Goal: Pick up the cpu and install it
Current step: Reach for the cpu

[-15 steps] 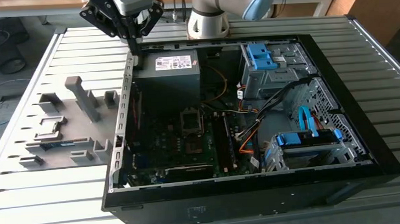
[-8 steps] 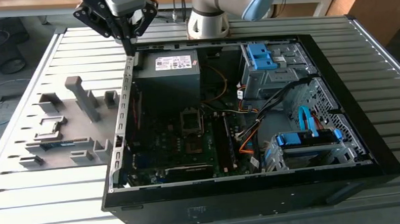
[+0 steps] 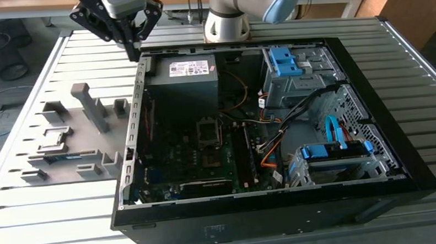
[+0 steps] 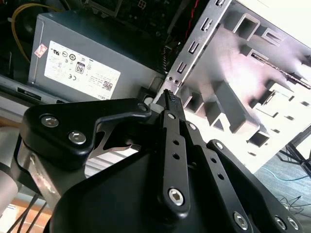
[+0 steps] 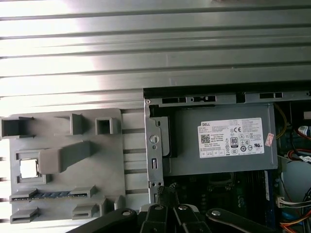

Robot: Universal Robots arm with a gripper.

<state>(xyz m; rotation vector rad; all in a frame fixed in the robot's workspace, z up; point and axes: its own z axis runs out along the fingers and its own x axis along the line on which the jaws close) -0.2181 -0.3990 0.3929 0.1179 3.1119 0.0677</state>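
The cpu [image 5: 28, 168] is a small bright square lying flat in a recess of the grey parts fixture [image 5: 63, 145] beside the computer case. My gripper [image 3: 134, 50] hangs above the case's far corner on the exterior view's left, next to the power-supply box [image 3: 181, 79]. Its fingers are shut with nothing between them, and in both wrist views the tips [image 4: 168, 96] [image 5: 167, 193] meet over the case's edge. The cpu lies well apart from the gripper. The dark socket frame [image 3: 207, 130] sits on the motherboard in the middle of the case.
The open black case [image 3: 379, 109] holds orange and black cables [image 3: 271, 147] and blue drive brackets [image 3: 283, 61]. A long blue memory stick [image 5: 48, 195] lies in the fixture near the cpu. Grey posts [image 3: 92, 105] stand up from the fixture. The table is ribbed metal [image 5: 146, 43].
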